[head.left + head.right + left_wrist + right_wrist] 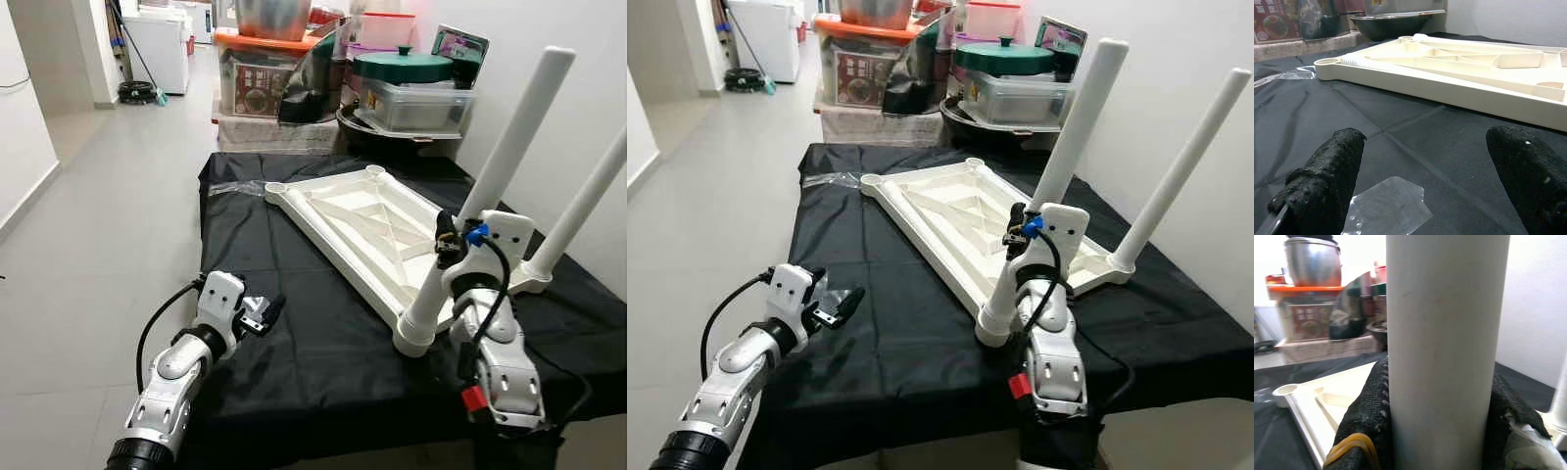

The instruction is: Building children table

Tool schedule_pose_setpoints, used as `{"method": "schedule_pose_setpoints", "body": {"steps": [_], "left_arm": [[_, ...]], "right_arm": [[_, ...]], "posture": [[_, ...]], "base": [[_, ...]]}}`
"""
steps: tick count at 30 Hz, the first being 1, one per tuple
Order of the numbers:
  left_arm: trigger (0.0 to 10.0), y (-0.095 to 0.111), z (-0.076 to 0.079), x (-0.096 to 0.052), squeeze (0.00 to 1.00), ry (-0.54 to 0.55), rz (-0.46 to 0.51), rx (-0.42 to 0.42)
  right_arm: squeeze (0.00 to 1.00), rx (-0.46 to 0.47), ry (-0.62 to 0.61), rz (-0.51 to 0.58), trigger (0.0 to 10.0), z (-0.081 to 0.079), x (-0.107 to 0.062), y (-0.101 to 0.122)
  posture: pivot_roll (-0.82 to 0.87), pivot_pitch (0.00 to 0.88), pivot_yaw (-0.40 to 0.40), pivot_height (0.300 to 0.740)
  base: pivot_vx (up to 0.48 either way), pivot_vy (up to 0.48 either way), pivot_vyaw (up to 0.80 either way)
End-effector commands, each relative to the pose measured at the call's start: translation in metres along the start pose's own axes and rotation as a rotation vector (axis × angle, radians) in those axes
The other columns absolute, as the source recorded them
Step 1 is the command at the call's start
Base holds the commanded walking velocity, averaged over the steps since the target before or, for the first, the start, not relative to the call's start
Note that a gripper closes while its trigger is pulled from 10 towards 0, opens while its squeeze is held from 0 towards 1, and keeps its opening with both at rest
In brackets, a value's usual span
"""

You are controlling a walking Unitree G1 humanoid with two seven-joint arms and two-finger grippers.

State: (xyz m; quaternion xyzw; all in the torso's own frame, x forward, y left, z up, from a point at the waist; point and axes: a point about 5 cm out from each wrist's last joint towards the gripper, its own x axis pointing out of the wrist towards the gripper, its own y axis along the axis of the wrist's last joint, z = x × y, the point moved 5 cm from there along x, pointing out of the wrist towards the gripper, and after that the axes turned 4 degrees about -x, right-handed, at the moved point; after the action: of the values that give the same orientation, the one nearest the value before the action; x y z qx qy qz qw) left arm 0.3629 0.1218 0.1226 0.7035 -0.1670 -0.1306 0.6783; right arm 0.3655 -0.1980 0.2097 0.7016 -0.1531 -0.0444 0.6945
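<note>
A white plastic table top [362, 230] lies upside down on a black-covered table [284, 343]. Two white legs stand in its sockets: one at the near corner [490, 186], one at the right corner [583, 206]. My right gripper [453, 240] is shut around the near leg [1447, 347], partway up it. The far sockets [276, 187] hold no legs. My left gripper [266, 313] hovers open just above the cloth at the table's near left, its fingers [1327, 176] spread wide over a scrap of clear plastic [1388, 208].
Crumpled clear wrap [230, 188] lies at the table's far left edge. Behind the table are stacked boxes, a green-lidded container [404, 67] and a metal pot [272, 18]. A white wall runs along the right; tiled floor [108, 225] spreads on the left.
</note>
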Motion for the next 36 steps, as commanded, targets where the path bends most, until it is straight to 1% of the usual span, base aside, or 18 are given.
{"method": "schedule_pose_setpoints", "body": {"steps": [1, 2, 4, 10, 17, 22, 23, 24, 29, 36], "left_arm": [[10.0, -0.001, 0.001, -0.002, 0.0, 0.002, -0.001, 0.006], [10.0, -0.001, 0.001, -0.002, 0.0, 0.002, -0.001, 0.006], [10.0, -0.001, 0.001, -0.002, 0.0, 0.007, 0.001, 0.005], [10.0, -0.002, -0.001, -0.003, 0.0, 0.012, -0.003, 0.006], [10.0, -0.002, 0.0, -0.002, 0.0, 0.012, -0.003, 0.007], [10.0, -0.002, 0.0, -0.002, 0.0, 0.011, -0.003, 0.007], [10.0, -0.002, 0.0, -0.001, 0.0, 0.01, -0.003, 0.007], [10.0, -0.002, 0.0, -0.001, 0.0, 0.009, -0.004, 0.008], [10.0, -0.002, -0.001, -0.001, 0.0, 0.006, -0.004, 0.012], [10.0, -0.002, 0.001, 0.0, 0.0, 0.002, -0.006, 0.011]], "right_arm": [[0.0, -0.051, -0.077, -0.233, 0.0, 0.014, -0.009, -0.055], [0.0, -0.051, -0.077, -0.233, 0.0, 0.014, -0.009, -0.055], [0.0, -0.066, -0.149, -0.186, 0.0, 0.017, -0.008, -0.044], [0.0, -0.057, -0.204, -0.183, 0.0, 0.019, -0.011, -0.04], [0.0, -0.049, -0.174, -0.18, 0.0, 0.012, -0.011, -0.034], [0.0, -0.055, -0.153, -0.195, 0.0, 0.008, -0.011, -0.034], [0.0, -0.056, -0.144, -0.196, 8.8, 0.007, -0.01, -0.034], [0.0, -0.049, -0.131, -0.199, 10.0, 0.005, -0.01, -0.033], [0.0, -0.048, -0.098, -0.22, 10.0, -0.001, -0.011, -0.032], [0.0, -0.047, -0.086, -0.258, 10.0, -0.002, -0.014, -0.034]], "posture": [[0.01, 0.0, -0.094, 0.74], [0.01, 0.0, -0.094, 0.74], [0.01, 0.0, -0.097, 0.74], [0.01, 0.0, -0.099, 0.74], [0.01, 0.0, -0.096, 0.74], [0.01, 0.0, -0.093, 0.74], [0.01, 0.0, -0.091, 0.74], [0.01, 0.0, -0.09, 0.74], [0.0, 0.0, -0.088, 0.74], [0.0, 0.0, -0.088, 0.74]], "base": [[0.0, 0.0, 0.0], [0.0, 0.0, 0.0], [0.0, 0.0, 0.0], [0.0, 0.0, 0.0], [0.0, 0.0, 0.0], [0.0, 0.0, 0.0], [0.0, 0.0, 0.0], [0.0, 0.0, 0.0], [0.0, 0.0, 0.0], [0.0, 0.0, 0.0]]}}
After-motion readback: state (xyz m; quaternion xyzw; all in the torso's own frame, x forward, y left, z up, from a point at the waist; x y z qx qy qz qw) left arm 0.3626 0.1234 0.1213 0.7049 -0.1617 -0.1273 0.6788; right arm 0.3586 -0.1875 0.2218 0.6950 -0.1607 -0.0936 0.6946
